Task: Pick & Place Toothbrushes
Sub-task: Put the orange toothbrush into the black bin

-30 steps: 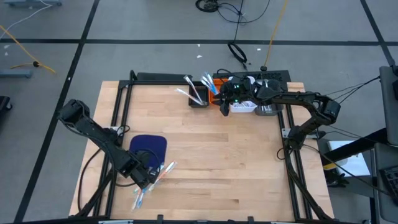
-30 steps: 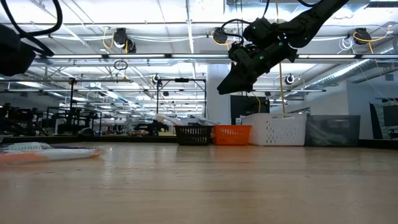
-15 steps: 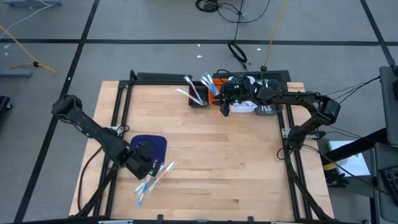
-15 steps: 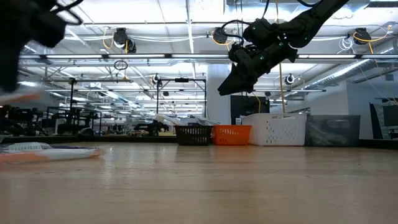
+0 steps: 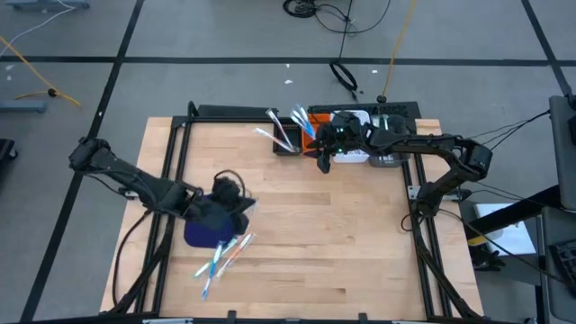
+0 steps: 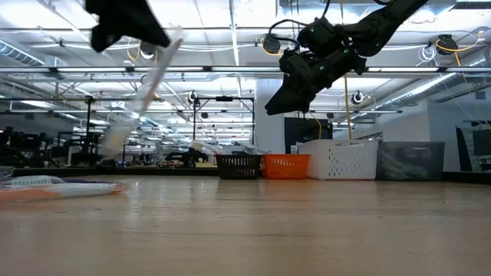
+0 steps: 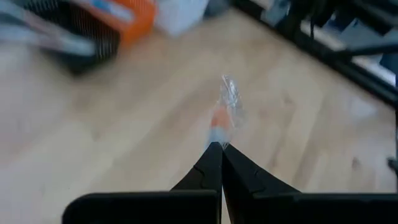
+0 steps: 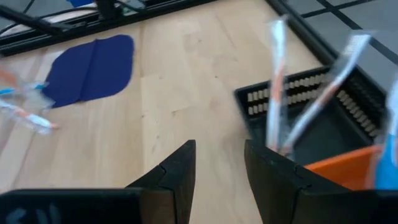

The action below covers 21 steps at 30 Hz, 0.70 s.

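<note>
Your left gripper (image 7: pixel 217 147) is clamped on one toothbrush (image 7: pixel 227 107) above the blue mat (image 5: pixel 200 232). Your right gripper (image 8: pixel 219 163) hangs with fingers parted and empty near the black bin (image 5: pixel 288 144).

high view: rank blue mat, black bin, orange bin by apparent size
1. blue mat, clearly largest though the left arm partly covers it.
2. black bin.
3. orange bin, mostly hidden by the right gripper, so its rank is unsure.
</note>
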Each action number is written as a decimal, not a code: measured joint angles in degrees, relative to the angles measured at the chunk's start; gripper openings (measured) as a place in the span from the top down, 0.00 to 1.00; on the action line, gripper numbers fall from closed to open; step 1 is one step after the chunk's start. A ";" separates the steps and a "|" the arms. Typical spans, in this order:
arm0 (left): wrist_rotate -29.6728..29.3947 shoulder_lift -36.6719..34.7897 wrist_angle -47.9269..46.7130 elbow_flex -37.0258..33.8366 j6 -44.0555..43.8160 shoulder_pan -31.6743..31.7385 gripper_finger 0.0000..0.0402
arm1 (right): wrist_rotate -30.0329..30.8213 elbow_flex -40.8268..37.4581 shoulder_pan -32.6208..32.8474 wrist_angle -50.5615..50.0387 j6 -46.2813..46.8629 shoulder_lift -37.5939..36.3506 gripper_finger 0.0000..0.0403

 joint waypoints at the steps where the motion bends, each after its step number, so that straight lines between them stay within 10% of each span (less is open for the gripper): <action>1: -0.32 0.00 1.81 0.04 2.56 1.19 1.00 | 0.02 0.00 0.62 0.00 -0.16 -0.02 0.68; 21: -0.11 3.48 33.67 0.04 32.87 13.43 1.00 | 0.11 -0.02 13.38 16.86 1.58 -0.02 0.68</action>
